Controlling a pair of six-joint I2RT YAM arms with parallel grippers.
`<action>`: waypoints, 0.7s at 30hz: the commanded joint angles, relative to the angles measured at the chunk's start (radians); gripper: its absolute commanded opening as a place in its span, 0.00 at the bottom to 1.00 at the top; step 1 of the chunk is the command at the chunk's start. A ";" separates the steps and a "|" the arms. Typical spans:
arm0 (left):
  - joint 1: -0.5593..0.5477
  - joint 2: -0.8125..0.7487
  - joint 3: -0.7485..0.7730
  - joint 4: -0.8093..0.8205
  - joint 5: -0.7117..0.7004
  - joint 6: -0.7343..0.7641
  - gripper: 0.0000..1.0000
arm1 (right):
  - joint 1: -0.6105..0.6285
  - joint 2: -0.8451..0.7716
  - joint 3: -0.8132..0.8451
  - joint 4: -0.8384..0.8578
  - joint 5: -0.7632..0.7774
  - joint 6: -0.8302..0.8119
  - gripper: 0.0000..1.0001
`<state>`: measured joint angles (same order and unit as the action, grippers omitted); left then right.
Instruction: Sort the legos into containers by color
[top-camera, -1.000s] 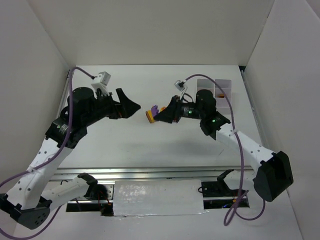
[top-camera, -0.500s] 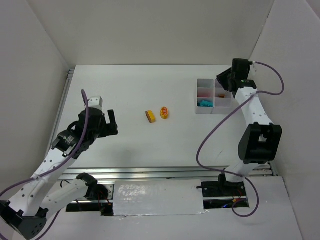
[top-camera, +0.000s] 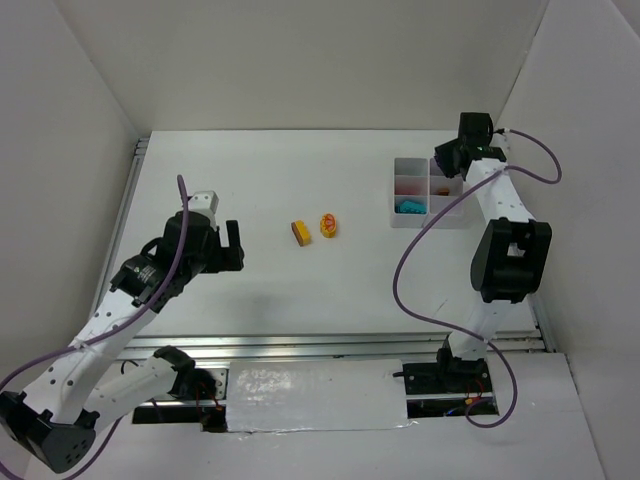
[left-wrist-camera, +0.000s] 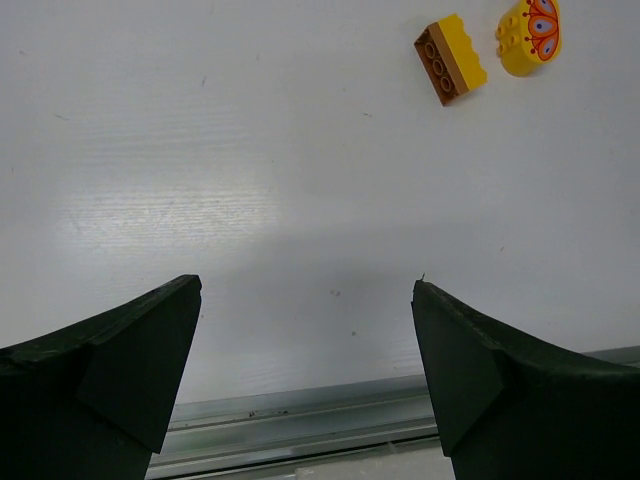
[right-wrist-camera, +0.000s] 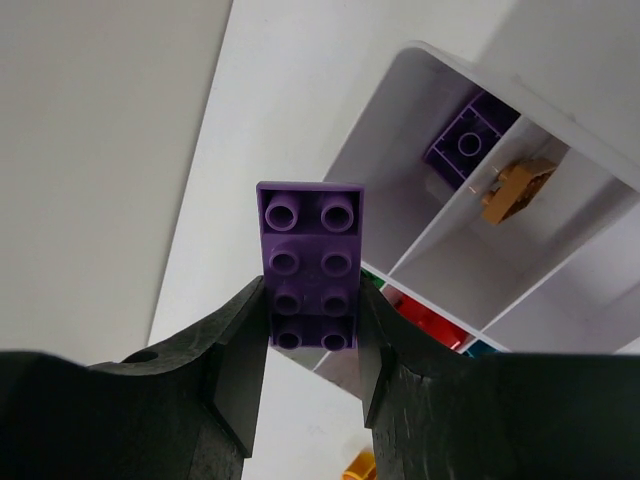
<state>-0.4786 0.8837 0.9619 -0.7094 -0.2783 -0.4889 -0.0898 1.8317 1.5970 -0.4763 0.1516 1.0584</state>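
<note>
A purple studded lego (right-wrist-camera: 310, 265) stands between the fingers of my right gripper (right-wrist-camera: 312, 300), which is shut on it. That gripper (top-camera: 447, 160) hangs over the far end of the translucent tray of containers (top-camera: 395, 192). The tray's cells (right-wrist-camera: 400, 120) hold a purple brick (right-wrist-camera: 468, 142), an orange piece (right-wrist-camera: 515, 188), red (right-wrist-camera: 430, 320), green (right-wrist-camera: 372, 280) and cyan (top-camera: 410, 207) legos. A yellow-orange brick (top-camera: 301, 232) (left-wrist-camera: 451, 59) and a yellow oval (top-camera: 328, 225) (left-wrist-camera: 530, 35) lie mid-table. My left gripper (top-camera: 232, 245) (left-wrist-camera: 308, 290) is open and holds nothing, to the left of those two.
White walls close in the table on three sides, and the right wall stands close behind the tray. A metal rail (left-wrist-camera: 300, 425) runs along the table's near edge, just below the left gripper. The right arm's purple cable (top-camera: 420, 250) loops over the table.
The right arm has carried the purple lego from mid-table to over the tray's far end. The left gripper has drawn back toward the near left, still open.
</note>
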 joint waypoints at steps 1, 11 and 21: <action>0.006 -0.011 0.015 0.047 0.034 0.036 1.00 | -0.008 0.018 0.061 -0.012 0.031 0.031 0.09; 0.008 -0.012 0.012 0.050 0.051 0.044 0.99 | -0.025 0.032 0.049 -0.008 0.031 0.035 0.19; 0.008 -0.006 0.011 0.054 0.071 0.052 0.99 | -0.044 0.060 0.055 -0.008 0.012 0.014 0.47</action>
<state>-0.4778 0.8837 0.9619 -0.6876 -0.2249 -0.4660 -0.1230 1.8893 1.6264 -0.4889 0.1532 1.0809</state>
